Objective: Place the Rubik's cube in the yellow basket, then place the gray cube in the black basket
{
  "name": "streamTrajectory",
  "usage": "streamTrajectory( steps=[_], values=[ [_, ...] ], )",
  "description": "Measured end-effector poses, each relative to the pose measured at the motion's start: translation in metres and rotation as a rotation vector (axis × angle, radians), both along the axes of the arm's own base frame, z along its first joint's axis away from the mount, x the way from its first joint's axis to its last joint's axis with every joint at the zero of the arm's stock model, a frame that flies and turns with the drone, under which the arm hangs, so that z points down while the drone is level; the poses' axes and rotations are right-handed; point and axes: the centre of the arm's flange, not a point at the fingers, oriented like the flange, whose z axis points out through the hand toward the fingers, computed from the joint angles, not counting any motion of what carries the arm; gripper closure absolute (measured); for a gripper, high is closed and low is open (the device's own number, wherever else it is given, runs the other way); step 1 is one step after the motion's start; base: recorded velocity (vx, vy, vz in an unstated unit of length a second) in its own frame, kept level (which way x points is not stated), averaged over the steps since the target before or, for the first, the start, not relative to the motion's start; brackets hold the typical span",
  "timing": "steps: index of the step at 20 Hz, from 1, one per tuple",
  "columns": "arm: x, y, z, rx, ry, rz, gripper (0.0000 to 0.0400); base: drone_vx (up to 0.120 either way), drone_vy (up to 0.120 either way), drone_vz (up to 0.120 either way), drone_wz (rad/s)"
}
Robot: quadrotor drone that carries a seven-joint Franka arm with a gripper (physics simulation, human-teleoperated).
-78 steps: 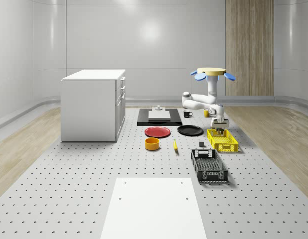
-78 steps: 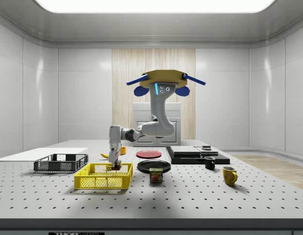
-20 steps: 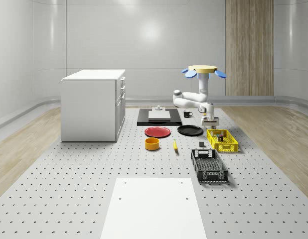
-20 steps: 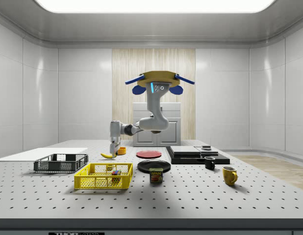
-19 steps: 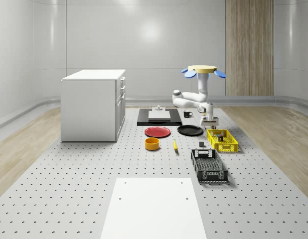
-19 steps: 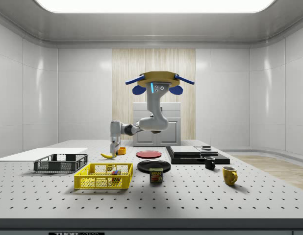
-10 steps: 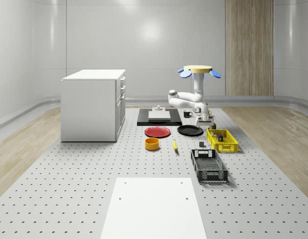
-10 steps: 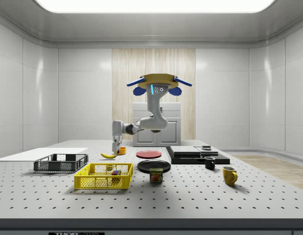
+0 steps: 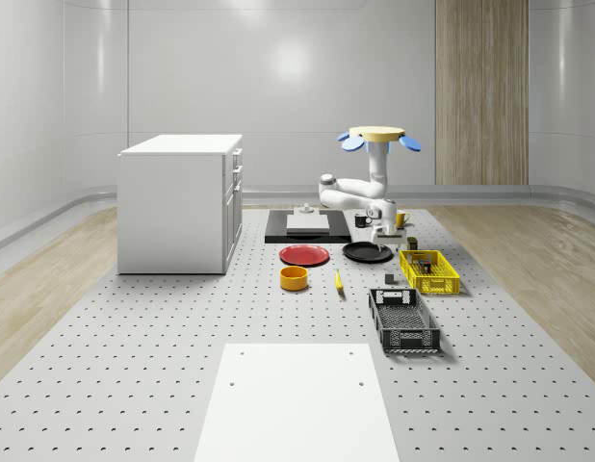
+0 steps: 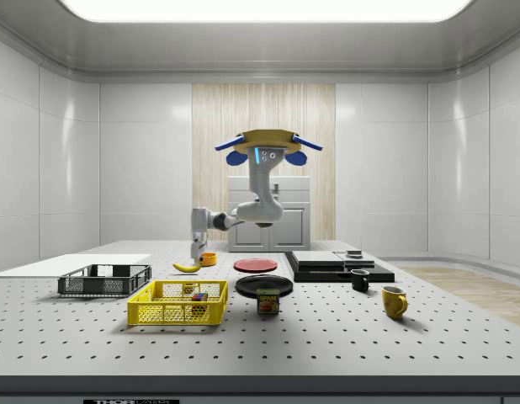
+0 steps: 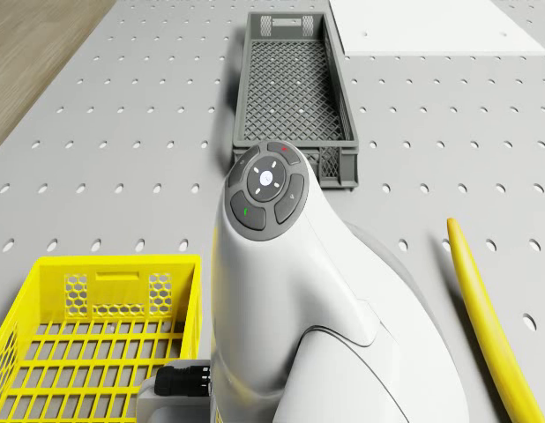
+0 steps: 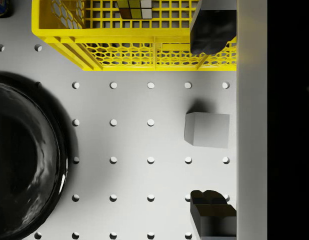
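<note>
the multicoloured rubik's cube [image 12: 135,8] lies inside the yellow plastic lattice basket [image 12: 129,47] at the top of the wrist view, so the first half of the task reads as complete. the small plain gray cube [image 12: 207,129] sits on the perforated white table [image 12: 129,150] right of centre in that view, apart from the yellow basket and well apart from the glossy black round plate [image 12: 24,160] at the lower left. the two-finger gripper [image 12: 213,117] hangs above the table with its dark fingers [image 12: 213,30] spread wide, one above and one below the gray cube in the frame, holding nothing; this straddling line-up suggests an approach for a pick, with descent not yet made. in the whole-scene view the blue-rotored drone [image 9: 379,139] hovers right of centre, over the far part of the table near the black plate, its white arm [image 9: 350,192] reaching down towards the gap between plate and yellow basket. the dark gray mesh basket [image 11: 293,97], the destination for the gray cube, stands empty in the upper middle of the drone view, with a yellow banana [image 11: 489,317] lying at the lower right. risk noted: the gray cube sits off the centre of the wrist view, so alignment seems to need correcting before closing.
</note>
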Motion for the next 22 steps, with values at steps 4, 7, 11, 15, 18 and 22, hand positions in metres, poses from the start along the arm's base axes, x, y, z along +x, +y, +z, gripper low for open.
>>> streamTrajectory(
  steps=[4, 7, 11, 15, 18, 22],
  values=[
    [0.0000, 0.0000, 0.0000, 0.000, 0.000, 0.000, 0.0000, 0.120, 0.000, -0.090, 0.000],
    [0.0000, 0.0000, 0.0000, 0.000, 0.000, 0.000, 0.0000, 0.120, 0.000, -0.120, 0.000],
    [0.0000, 0.0000, 0.0000, 0.000, 0.000, 0.000, 0.0000, 0.070, 0.000, -0.030, 0.000],
    [0.0000, 0.0000, 0.0000, 0.000, 0.000, 0.000, 0.0000, 0.000, 0.000, -0.090, 0.000],
    [0.0000, 0.0000, 0.0000, 0.000, 0.000, 0.000, 0.0000, 0.000, 0.000, -0.120, 0.000],
    [0.0000, 0.0000, 0.0040, 0.000, 0.000, 0.000, 0.0000, 0.000, 0.000, -0.030, 0.000]
  ],
)
